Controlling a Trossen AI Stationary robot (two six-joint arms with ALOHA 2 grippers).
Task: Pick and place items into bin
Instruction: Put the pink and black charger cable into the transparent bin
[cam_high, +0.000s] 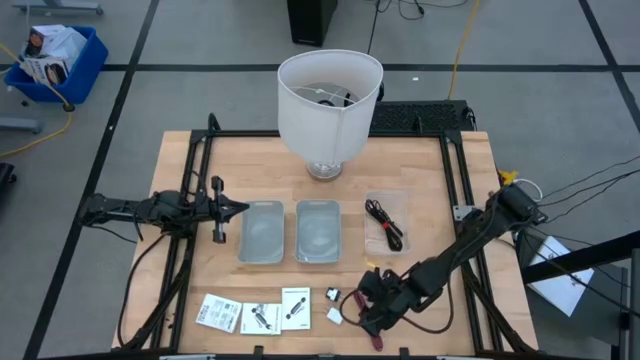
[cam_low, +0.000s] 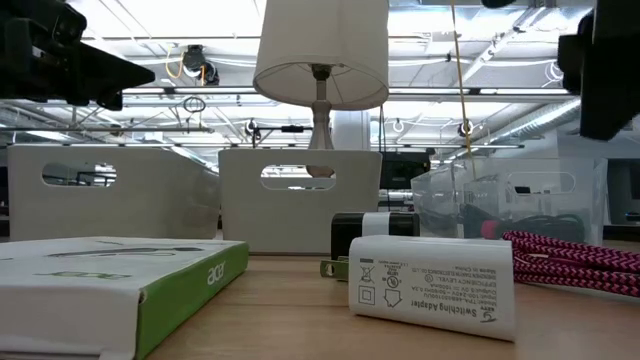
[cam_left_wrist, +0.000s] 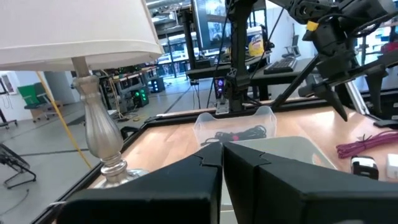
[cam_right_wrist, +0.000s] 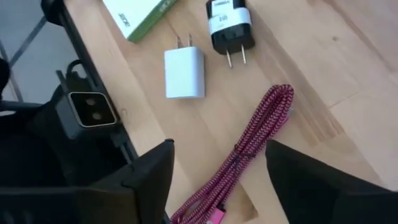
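Note:
Three flat white packets (cam_high: 218, 313) (cam_high: 260, 318) (cam_high: 296, 305) lie along the table's near edge. To their right rest a black-and-white plug adapter (cam_right_wrist: 229, 25) and a white plug adapter (cam_right_wrist: 185, 71). A magenta braided cable (cam_right_wrist: 249, 149) lies coiled beside them. My right gripper (cam_right_wrist: 217, 162) (cam_high: 368, 305) hovers open above that cable, one finger on either side, and touches nothing that I can see. My left gripper (cam_left_wrist: 222, 163) (cam_high: 235, 208) is shut, raised at the table's left side, pointing toward the left grey bin (cam_high: 262, 232).
Two grey bins (cam_high: 262, 232) (cam_high: 318, 232) stand mid-table, and a clear bin (cam_high: 385, 222) to their right holds a black cable. A big white lampshade on its lamp (cam_high: 330, 100) stands at the far edge. Black frame rails run along the table's sides.

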